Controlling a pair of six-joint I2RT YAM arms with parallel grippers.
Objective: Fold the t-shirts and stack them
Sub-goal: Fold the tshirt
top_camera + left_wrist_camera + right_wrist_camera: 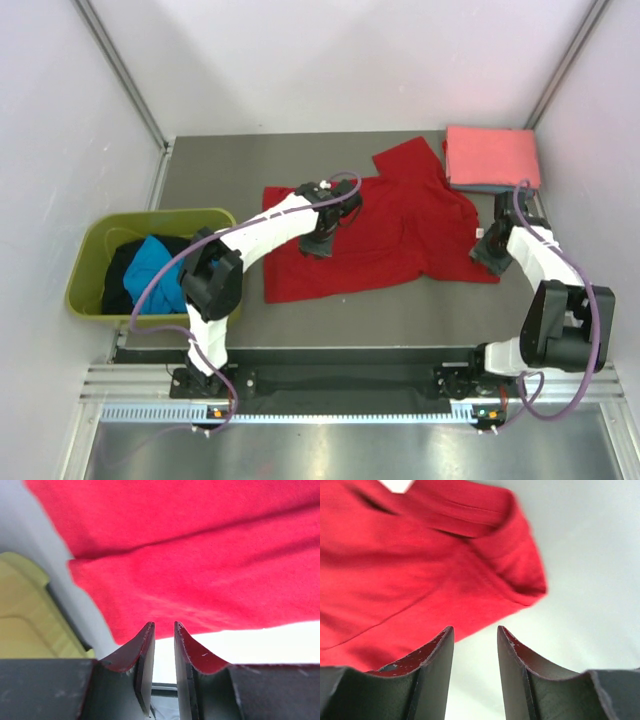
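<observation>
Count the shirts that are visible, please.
4: a red shirt spread mid-table; a pink shirt folded at the back right; a turquoise shirt and a black shirt bundled in the tub on the left. Others may be hidden beneath.

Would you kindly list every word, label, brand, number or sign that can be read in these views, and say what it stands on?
None. No readable text shows on the red t-shirt, the folded salmon-pink t-shirt, the green tub, the left arm or the right arm.
</observation>
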